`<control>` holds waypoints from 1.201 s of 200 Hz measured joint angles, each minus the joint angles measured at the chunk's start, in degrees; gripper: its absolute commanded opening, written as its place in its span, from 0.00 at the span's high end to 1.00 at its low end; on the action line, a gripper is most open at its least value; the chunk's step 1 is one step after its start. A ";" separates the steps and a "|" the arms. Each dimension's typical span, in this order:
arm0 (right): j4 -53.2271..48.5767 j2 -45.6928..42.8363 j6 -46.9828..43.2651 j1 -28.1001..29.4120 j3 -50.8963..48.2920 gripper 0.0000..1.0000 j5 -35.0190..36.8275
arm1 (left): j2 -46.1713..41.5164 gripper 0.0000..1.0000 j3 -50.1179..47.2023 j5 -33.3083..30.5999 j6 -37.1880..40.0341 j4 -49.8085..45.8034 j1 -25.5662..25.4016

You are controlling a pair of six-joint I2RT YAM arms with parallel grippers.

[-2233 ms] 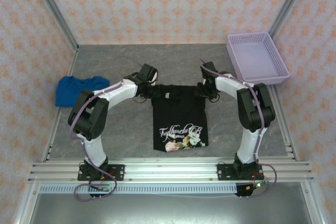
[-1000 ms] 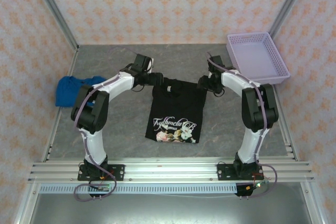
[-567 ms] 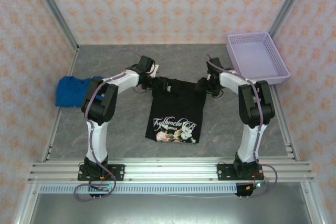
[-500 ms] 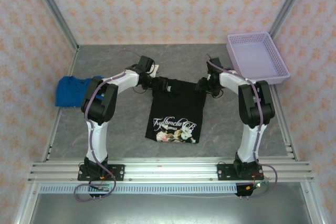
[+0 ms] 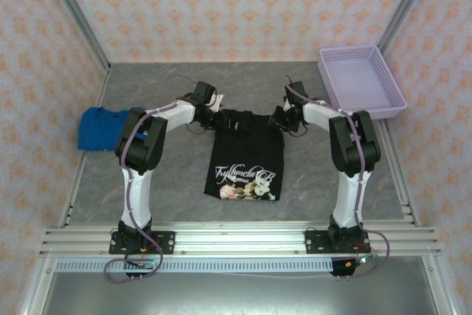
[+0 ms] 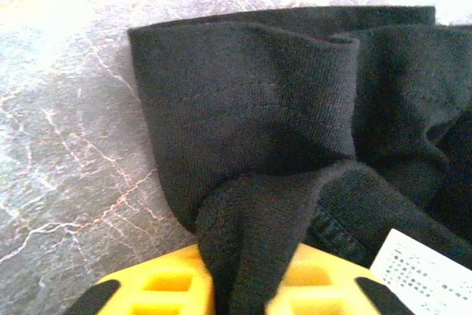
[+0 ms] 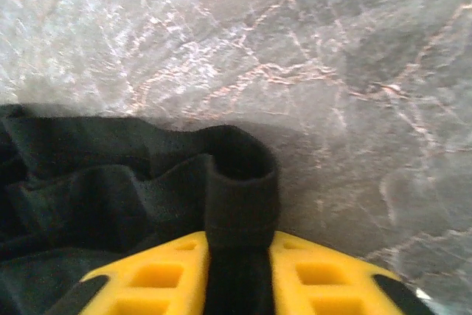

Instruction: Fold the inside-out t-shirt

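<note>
From above, the inside-out t-shirt [image 5: 247, 154] lies flat in the middle of the grey marbled table [image 5: 162, 182], between the two arms. It is a tall black rectangle with a pale printed design [image 5: 248, 182] near its near edge. The left gripper [image 5: 214, 117] sits at the shirt's far left corner and the right gripper [image 5: 280, 118] at its far right corner, both low on the cloth. From this height it is hard to tell how the jaws stand. A blue garment [image 5: 110, 127] lies crumpled at the table's left edge, well apart from the shirt. A lilac tray [image 5: 346, 50] stands in the far right corner.

The left wrist camera settles what the overhead view leaves unclear. A thick fold of the black t-shirt [image 6: 243, 108] runs down between the two yellow fingers [image 6: 155, 289] of the left gripper [image 6: 247, 289], which is closed and pinching that fold. Beyond it the cloth bunches in soft ridges on the table [image 6: 59, 145]. A white label [image 6: 424, 271] with small print lies on the cloth at lower right; the overhead view does not resolve it.

The right wrist camera shows the same on the other side. A narrow rolled edge of the shirt [image 7: 96, 189] loops up and passes between the yellow fingers [image 7: 162, 274] of the right gripper [image 7: 240, 271], which is clamped on it. The rest of the cloth spreads to the left, with bare table [image 7: 332, 71] beyond and to the right
</note>
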 measured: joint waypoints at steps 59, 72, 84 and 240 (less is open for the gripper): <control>2.23 0.44 0.15 -1.44 1.64 1.00 -3.30 | 0.11 1.00 0.42 0.98 -0.37 0.07 1.53; 2.21 0.44 0.15 -2.19 3.76 1.00 -4.11 | 0.11 1.00 1.53 1.22 -0.85 0.00 2.49; 2.27 0.44 0.17 -2.67 6.47 1.00 -4.72 | 0.11 1.00 3.69 1.27 -1.27 -0.22 3.50; 7.89 -12.68 -2.08 -2.40 9.81 1.00 -13.31 | -21.35 1.00 0.98 3.30 -3.74 7.13 7.87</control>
